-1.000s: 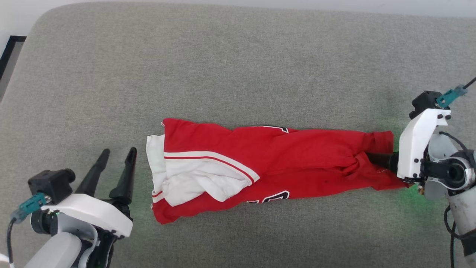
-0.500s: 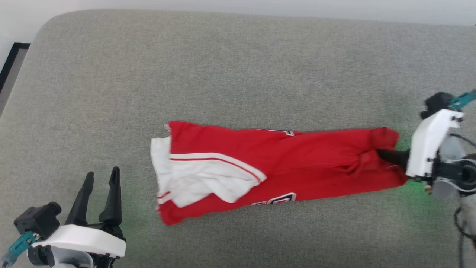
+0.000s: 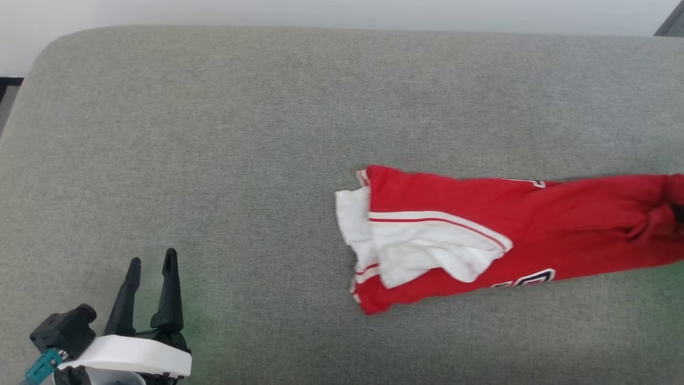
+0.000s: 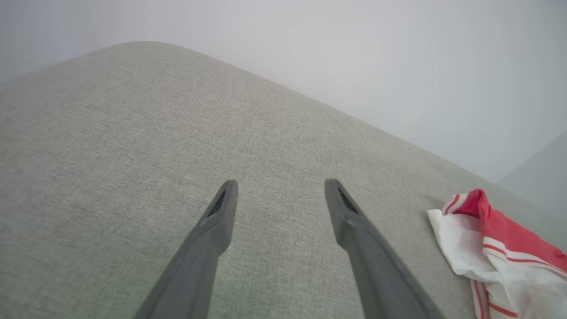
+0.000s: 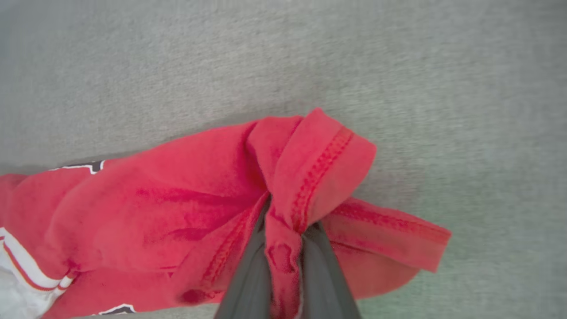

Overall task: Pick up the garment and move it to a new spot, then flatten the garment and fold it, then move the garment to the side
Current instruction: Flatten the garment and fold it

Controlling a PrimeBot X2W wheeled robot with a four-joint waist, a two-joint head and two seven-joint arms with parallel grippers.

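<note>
A wide grey upholstered cushion takes up nearly everything in front of the robot, its far edge rounded off against a pale wall. On the robot's right half of it lies the garment, a red jersey drawn out into a long, rumpled band that runs off the right edge of the head view. Its loose end points toward the middle of the cushion, and there a white sleeve with red-and-white stripe trim is folded over the red cloth. The left gripper sits low at the near left, well apart from the jersey, hovering over bare grey fabric with its two dark fingers spread and nothing between them; its own wrist view shows the same gap and the sleeve end off to one side. The right gripper has its fingers pinched close together on a bunched fold of the stitched red hem, which puckers up around them. Bits of black, white-outlined lettering peek out along the near edge of the band. A faint green tint lies on the cushion beside the left gripper.
</note>
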